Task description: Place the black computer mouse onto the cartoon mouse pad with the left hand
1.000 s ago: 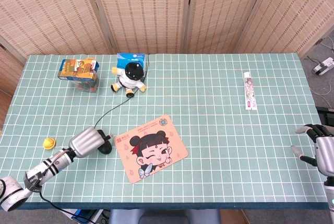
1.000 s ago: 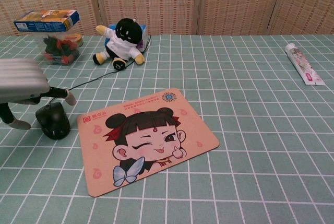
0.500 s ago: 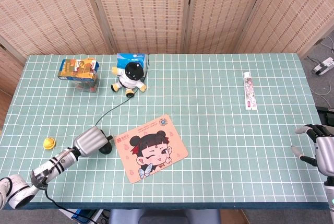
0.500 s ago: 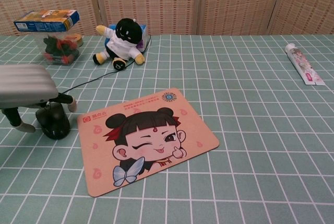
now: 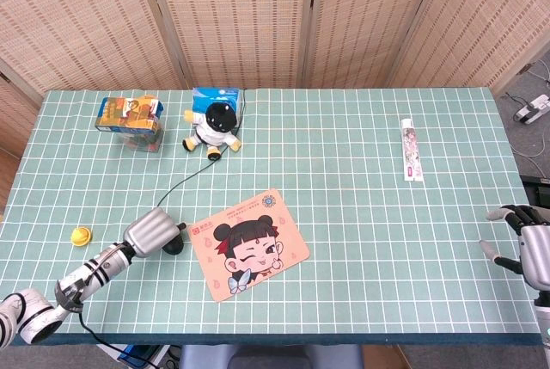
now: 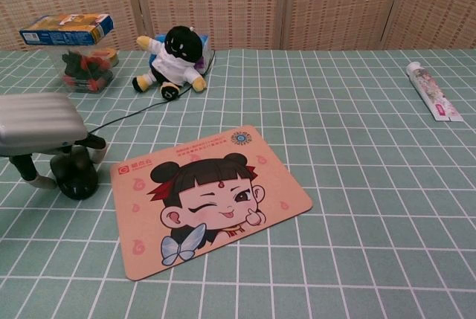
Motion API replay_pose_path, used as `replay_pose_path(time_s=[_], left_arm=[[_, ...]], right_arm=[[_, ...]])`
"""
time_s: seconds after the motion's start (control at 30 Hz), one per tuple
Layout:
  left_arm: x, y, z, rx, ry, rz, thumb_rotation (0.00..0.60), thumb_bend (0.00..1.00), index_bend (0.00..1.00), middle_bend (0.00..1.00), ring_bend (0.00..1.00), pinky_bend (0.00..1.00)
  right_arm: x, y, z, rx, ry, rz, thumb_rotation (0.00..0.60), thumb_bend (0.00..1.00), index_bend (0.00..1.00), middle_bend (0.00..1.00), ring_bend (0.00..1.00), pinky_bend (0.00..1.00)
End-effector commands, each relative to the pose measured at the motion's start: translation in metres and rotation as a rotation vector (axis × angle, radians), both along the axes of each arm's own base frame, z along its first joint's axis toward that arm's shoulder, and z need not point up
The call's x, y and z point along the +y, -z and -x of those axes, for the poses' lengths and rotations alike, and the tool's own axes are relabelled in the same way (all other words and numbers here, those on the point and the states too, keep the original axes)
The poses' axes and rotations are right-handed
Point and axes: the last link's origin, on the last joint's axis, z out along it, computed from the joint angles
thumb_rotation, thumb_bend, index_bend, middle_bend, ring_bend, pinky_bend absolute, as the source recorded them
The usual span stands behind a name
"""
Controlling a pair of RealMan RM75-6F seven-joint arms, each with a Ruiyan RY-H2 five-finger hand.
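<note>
Left hand (image 6: 37, 129) sat low at the left edge of the chest view, directly over the black mouse (image 6: 74, 176), fingers (image 6: 27, 168) hooked down around both sides of it; looked like a grasp closing on the mouse, but whether it was actually gripped off the table I couldn't tell. Mouse was on the green grid tablecloth (image 5: 361, 206), just left of the cartoon mouse pad (image 5: 249, 243), near its edge but not on it. The pad lay lower centre of the head view, rotated a bit, nothing on it. The mouse's black cable (image 5: 185, 180) ran up and right from the mouse toward the plush doll (image 5: 214, 129). Right hand (image 5: 526, 249) was at the far right edge of the head view, lower right, fingers spread, holding nothing, well apart from everything. Small yellow object (image 5: 80, 236) sat left of the left hand, near the table's left edge; too small to identify. Further back, upper left: a clear plastic tub (image 6: 83, 72) with red and dark bits inside, contents not readable, and a blue/orange box (image 6: 67, 27) lying flat on top of it. The plush doll sat right of that, leaning against a blue box (image 5: 217, 98) behind it. A toothpaste-type tube (image 5: 411, 149) lay alone at upper right. Woven folding screen (image 5: 275, 16) ran behind the table.
</note>
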Motion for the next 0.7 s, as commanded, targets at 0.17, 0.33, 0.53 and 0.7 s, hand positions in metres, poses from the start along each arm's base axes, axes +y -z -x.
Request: replay_pose_path(time_s=[0.17, 0.33, 0.53, 0.7], left_arm=[[-0.001, 0.001, -0.003, -0.016, 0.021, -0.011, 0.600, 0.14, 0.55, 1.00, 1.00, 1.00], [-0.004, -0.002, -0.016, -0.057, 0.085, -0.032, 0.600, 0.14, 0.57, 1.00, 1.00, 1.00], [-0.013, -0.001, -0.038, -0.092, 0.165, -0.023, 0.600, 0.14, 0.58, 1.00, 1.00, 1.00], [-0.014, 0.007, -0.057, -0.093, 0.190, -0.012, 0.600, 0.14, 0.58, 1.00, 1.00, 1.00]], right_arm=[[0.001, -0.001, 0.000, -0.002, 0.000, 0.002, 0.600, 0.14, 0.41, 0.40, 0.31, 0.58], [0.002, -0.002, 0.000, -0.005, -0.002, 0.008, 0.600, 0.15, 0.41, 0.40, 0.31, 0.58], [0.003, -0.004, 0.000, -0.009, -0.007, 0.014, 0.600, 0.15, 0.41, 0.40, 0.31, 0.58], [0.005, -0.005, -0.001, -0.012, -0.014, 0.014, 0.600, 0.14, 0.41, 0.40, 0.31, 0.58]])
